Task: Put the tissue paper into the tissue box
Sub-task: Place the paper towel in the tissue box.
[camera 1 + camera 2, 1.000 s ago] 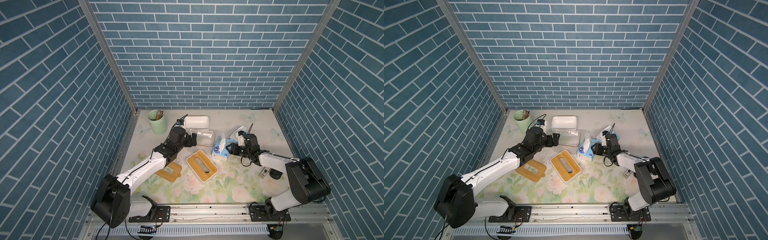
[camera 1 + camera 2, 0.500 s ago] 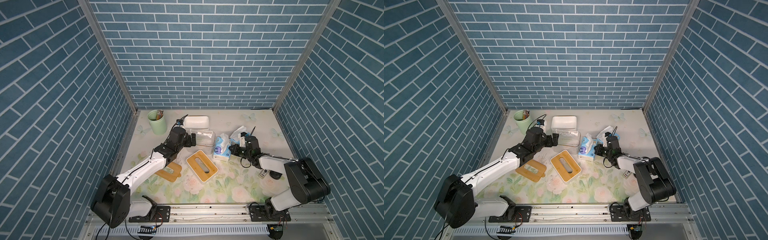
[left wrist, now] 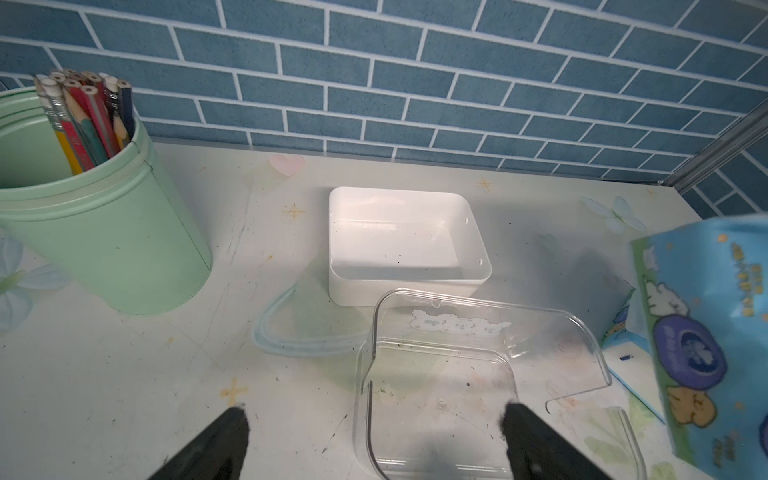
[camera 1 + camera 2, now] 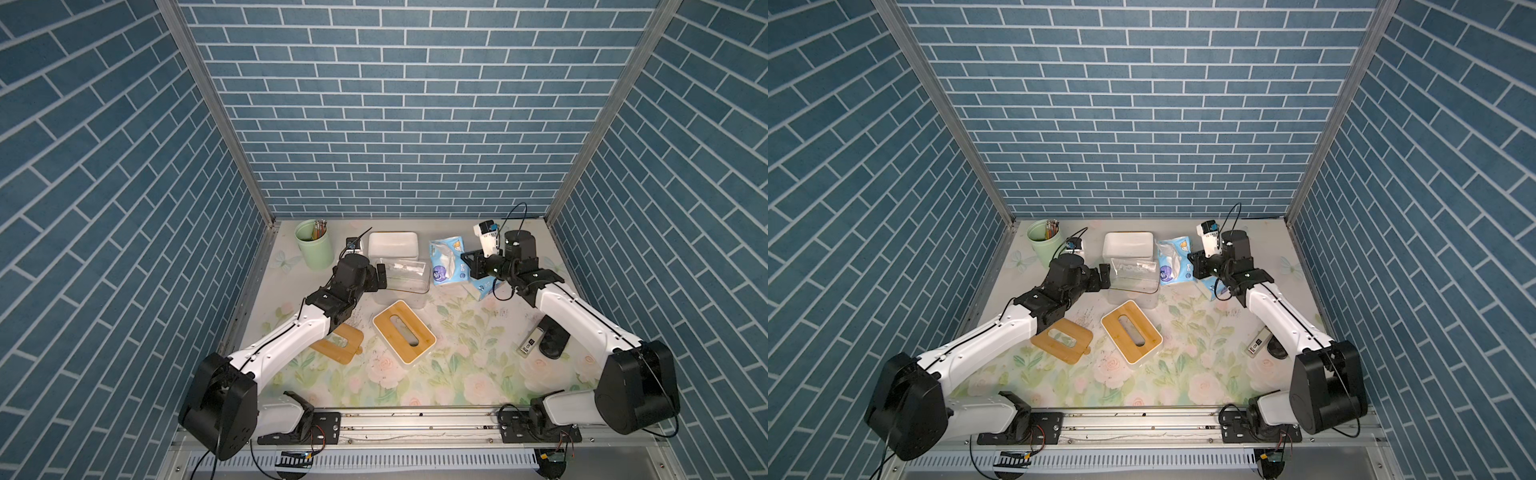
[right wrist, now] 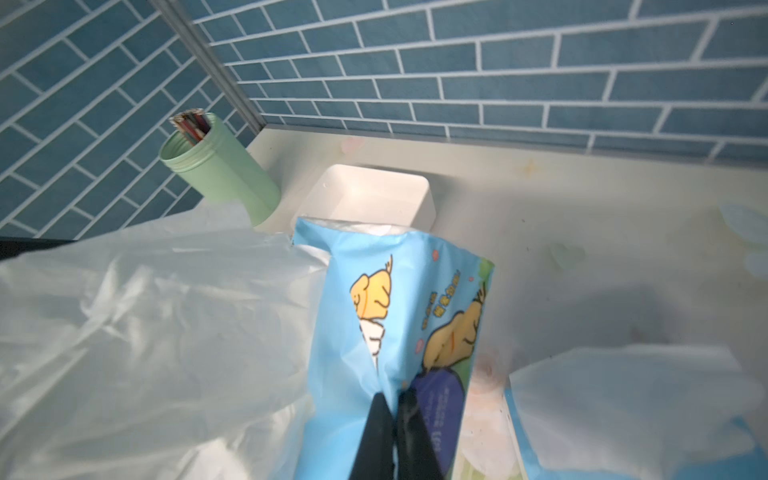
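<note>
Pinching a fold of the light-blue plastic tissue pack [image 5: 399,299] printed with yellow cartoon chicks, the right gripper [image 5: 390,397] is clamped tight on the wrapper and holds the pack hanging upright in the air well above the floral table. The clear rectangular plastic box [image 4: 403,280], probably the target, sits just beside the pack on its left, open top up. The coming move therefore likely runs leftward, with the pack's long axis tipped level to match the box. The left gripper [image 3: 374,411] hovers released, jaws spread either side of one box wall. An empty white rectangular plastic box [image 4: 392,245] lies behind. The wrapper's printed characters and dark-blue oval emblem are too blurred to read.
</note>
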Motion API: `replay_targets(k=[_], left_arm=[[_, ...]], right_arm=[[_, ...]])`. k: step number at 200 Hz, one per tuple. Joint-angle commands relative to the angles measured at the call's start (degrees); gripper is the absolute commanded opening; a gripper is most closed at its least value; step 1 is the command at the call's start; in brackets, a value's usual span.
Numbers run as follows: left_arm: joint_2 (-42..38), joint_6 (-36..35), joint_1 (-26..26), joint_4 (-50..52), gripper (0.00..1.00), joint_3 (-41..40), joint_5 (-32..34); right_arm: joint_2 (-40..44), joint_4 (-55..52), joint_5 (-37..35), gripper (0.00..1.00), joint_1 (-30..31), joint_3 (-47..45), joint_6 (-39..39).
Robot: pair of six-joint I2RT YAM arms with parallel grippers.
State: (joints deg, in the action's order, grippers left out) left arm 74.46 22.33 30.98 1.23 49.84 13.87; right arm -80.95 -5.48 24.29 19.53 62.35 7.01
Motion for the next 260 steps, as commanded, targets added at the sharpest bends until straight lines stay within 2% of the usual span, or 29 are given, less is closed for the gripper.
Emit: replay_targets(k=[1,32,79,159,196,260], left_arm=[[-0.3,0.7,-0.6,0.2,1.00,0.7,1.1],[0.1,1.5,-1.9,0.3,1.00,0.2,1.3],[0.3,1.9,-3.9,0.7,1.00,-0.3,0.9],[-0.1,2.1,-6.4,1.1,1.00,-1.4,0.5],[0.2,2.4,-6.7,0.9,1.00,-1.6,-0.3],[1.3,2.4,-7.1,0.5,1.00,-1.9,0.0]], right_arm=[[-4.0,-7.9,7.8,0.00,0.3,7.5,-11.1],[-12.2,-16.9,12.0,0.00,2.5,19.7,-21.8],[-25.0,-29.4,15.2,0.00,6.9,36.0,-32.7],[-46.1,-52.5,10.1,0.00,12.4,63.8,-45.4],[-47.6,-55.6,6.7,0.00,13.1,64.3,-48.4],[-47.8,-52.4,4.3,0.00,16.5,61.0,-49.2]])
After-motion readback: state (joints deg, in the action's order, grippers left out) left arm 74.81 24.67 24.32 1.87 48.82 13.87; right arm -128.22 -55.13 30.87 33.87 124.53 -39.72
